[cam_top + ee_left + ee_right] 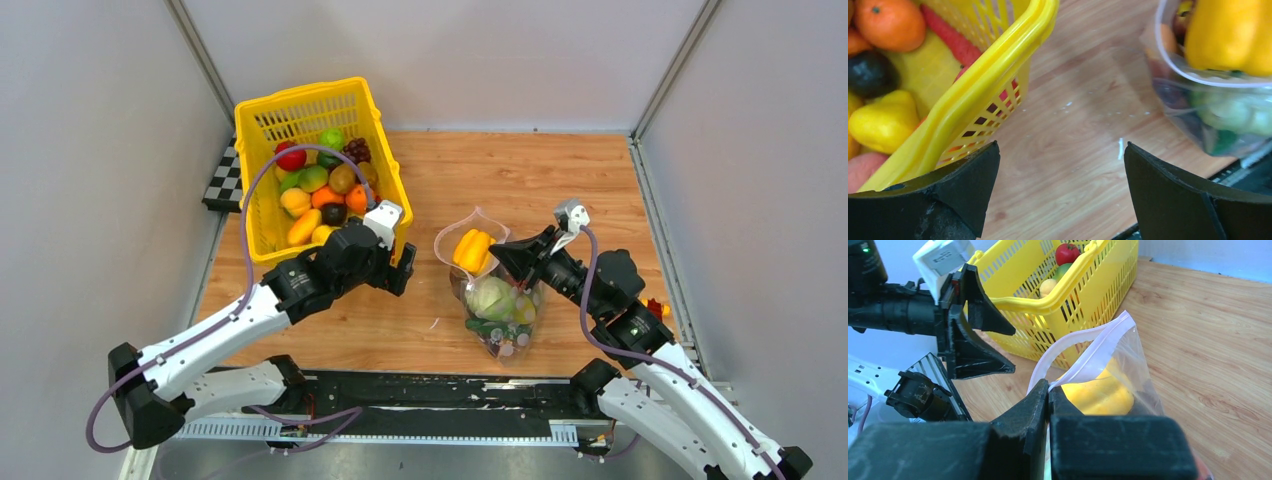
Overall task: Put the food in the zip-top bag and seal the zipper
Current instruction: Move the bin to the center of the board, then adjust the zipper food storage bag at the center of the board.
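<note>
Black rail ran along the near edge, with both arm bases bolted to it. Beyond it lay the bench, pale wood-grain boards with a few small white flecks between the basket and the bag.

The left end effector hung over bare wood with its fingers spread wide and nothing between them, just beside the near corner of the yellow lattice basket. The right end effector had its fingers pressed together, clamped on the rim of the zip-top bag. The bag stood near the middle of the bench, its mouth gaping, the pale pink zipper unsealed. A yellow pepper sat at the mouth, with a green cabbage lower inside.

Further back, the basket held more toy fruits and vegetables. A black-and-white checkered board lay beside it. Plain grey-white walls closed the bench on three sides.
</note>
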Controlling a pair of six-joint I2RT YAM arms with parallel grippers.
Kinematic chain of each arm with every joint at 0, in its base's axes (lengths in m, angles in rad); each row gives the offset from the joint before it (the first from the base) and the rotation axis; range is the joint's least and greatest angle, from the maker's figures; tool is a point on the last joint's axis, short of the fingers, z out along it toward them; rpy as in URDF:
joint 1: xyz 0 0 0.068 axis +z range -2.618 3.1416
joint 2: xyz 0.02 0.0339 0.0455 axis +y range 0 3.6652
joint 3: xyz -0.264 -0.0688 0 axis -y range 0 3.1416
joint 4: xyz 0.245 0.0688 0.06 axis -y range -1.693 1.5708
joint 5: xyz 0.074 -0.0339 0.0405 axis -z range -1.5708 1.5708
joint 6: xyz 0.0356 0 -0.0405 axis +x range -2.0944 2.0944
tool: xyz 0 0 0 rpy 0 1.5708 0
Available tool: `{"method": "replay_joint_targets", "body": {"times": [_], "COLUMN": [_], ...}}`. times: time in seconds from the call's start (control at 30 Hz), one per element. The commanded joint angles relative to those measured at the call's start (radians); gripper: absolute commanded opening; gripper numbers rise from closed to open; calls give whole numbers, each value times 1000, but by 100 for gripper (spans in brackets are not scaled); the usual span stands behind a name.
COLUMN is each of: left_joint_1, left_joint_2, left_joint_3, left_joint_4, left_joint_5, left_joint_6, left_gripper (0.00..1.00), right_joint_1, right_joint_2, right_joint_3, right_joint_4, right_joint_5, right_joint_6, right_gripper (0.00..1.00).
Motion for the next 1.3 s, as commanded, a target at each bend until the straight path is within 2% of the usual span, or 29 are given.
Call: {"method": "replay_joint_targets", "body": {"times": [0.0,0.17,0.4,0.47,0.73,0.93,1.07,1.27], "left_joint_1": [33,65,65,65,65,65,65,65], "left_joint_2": [26,85,-24,-57,-189,-204,-241,-276], "left_joint_3": [1,27,-49,-56,-71,-47,-47,-66], "left_joint_4": [27,80,293,307,290,278,288,311], "left_joint_5": [-84,-17,284,342,319,305,337,391], "left_joint_6": [53,39,-5,-17,-18,-24,-40,6], "left_gripper": [100,100,100,100,100,100,100,100], "right_joint_1": [4,3,3,3,3,3,3,2], "right_joint_2": [-7,2,2,9,19,25,54,85], "right_joint_3": [25,28,50,72,170,217,288,333], "right_joint_4": [35,33,3,-30,-187,-235,-338,-396], "right_joint_5": [2,-13,-37,-62,-169,-197,-241,-449], "right_joint_6": [-3,3,10,7,-40,-64,-135,-202], "right_gripper": [3,3,3,3,1,0,0,0]}}
